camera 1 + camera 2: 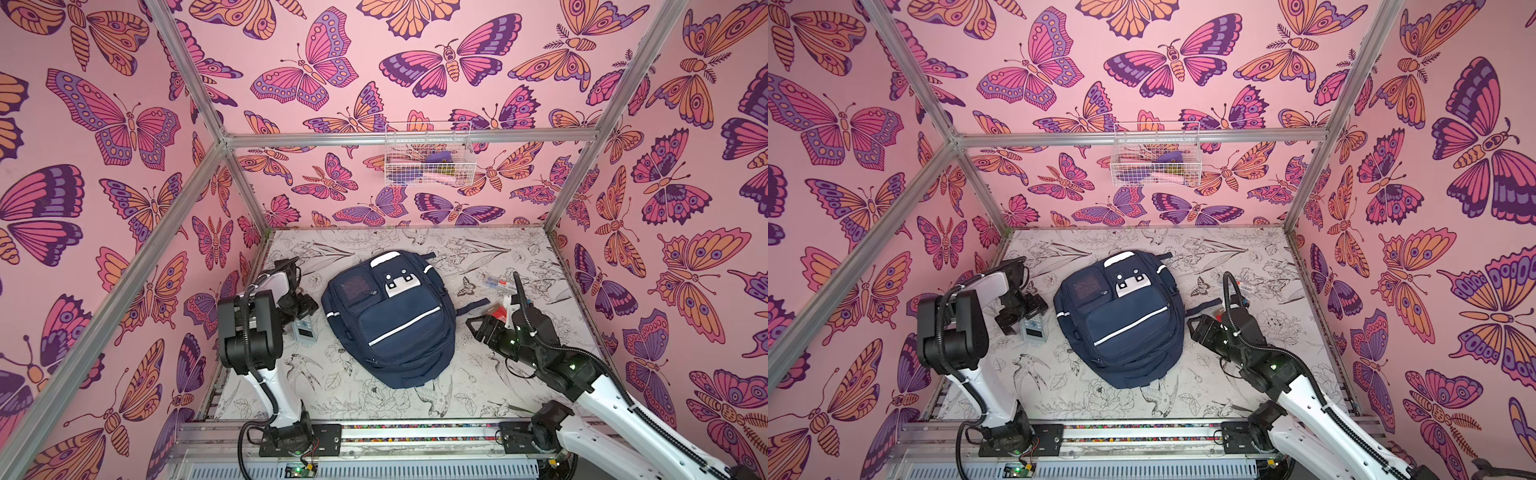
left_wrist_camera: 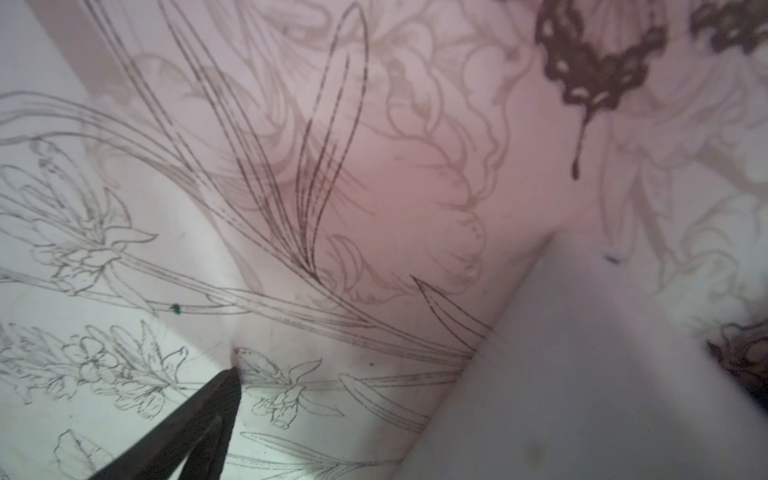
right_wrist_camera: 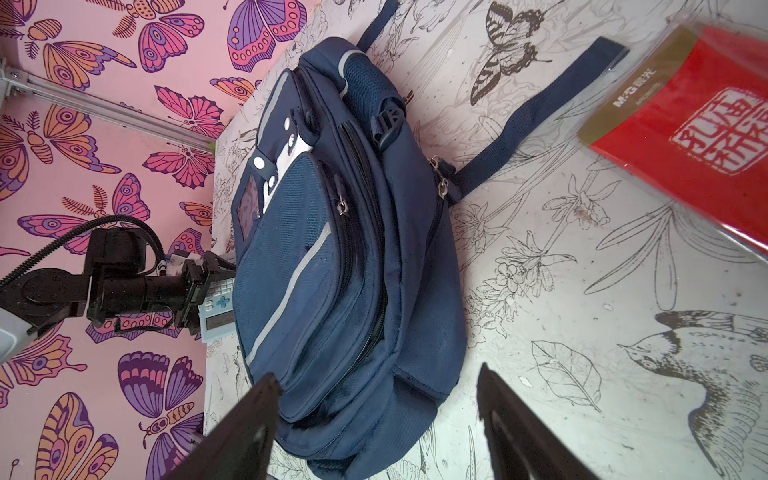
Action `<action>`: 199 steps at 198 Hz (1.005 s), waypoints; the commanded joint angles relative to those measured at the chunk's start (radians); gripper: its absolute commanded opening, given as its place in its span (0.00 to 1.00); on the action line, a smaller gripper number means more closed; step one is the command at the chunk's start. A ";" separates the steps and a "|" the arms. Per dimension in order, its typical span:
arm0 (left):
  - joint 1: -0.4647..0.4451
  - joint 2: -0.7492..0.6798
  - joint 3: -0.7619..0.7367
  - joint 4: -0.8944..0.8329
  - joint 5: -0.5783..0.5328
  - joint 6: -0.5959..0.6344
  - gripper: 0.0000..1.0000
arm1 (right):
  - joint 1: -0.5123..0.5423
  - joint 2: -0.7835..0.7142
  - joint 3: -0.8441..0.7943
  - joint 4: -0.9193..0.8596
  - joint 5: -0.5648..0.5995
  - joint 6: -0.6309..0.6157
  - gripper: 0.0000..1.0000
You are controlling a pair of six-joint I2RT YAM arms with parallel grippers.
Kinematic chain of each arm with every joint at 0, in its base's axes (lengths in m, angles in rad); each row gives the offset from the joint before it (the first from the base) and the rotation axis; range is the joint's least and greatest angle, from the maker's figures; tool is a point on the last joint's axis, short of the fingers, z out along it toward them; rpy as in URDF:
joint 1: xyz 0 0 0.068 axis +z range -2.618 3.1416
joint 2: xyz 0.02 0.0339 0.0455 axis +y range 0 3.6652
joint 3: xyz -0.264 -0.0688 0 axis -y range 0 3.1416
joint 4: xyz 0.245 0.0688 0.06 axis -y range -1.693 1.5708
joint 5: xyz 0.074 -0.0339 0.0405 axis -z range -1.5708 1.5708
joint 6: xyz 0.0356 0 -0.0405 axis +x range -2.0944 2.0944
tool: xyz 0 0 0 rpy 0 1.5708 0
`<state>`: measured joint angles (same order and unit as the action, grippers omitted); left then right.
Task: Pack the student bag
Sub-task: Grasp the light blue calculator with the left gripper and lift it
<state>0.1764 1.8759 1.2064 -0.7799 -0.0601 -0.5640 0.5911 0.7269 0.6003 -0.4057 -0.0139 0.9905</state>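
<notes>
Right hand (image 3: 378, 376) and left hand (image 1: 305, 305) spread beside the white-striped navy student bag (image 1: 390, 324).

Backpack (image 1: 1121, 320): flat at the table's (image 1: 1246, 249) middle, front up.
Calculator (image 1: 1032, 332): just beside it, toward the left edge.
Wire basket (image 1: 1156, 156): hung above the back edge.
</notes>
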 commanded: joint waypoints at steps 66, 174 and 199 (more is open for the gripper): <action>-0.032 0.006 0.019 -0.177 -0.164 0.091 1.00 | -0.001 -0.009 0.023 0.009 0.028 -0.049 0.77; 0.006 0.102 0.018 -0.138 -0.069 0.118 0.97 | -0.005 -0.037 0.079 -0.072 0.044 -0.084 0.78; 0.014 0.091 0.002 -0.111 -0.038 0.126 0.92 | -0.006 -0.038 0.115 -0.100 0.035 -0.089 0.78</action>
<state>0.1791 1.9099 1.2613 -0.9440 -0.1444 -0.4473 0.5911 0.6991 0.6563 -0.4576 0.0063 0.9264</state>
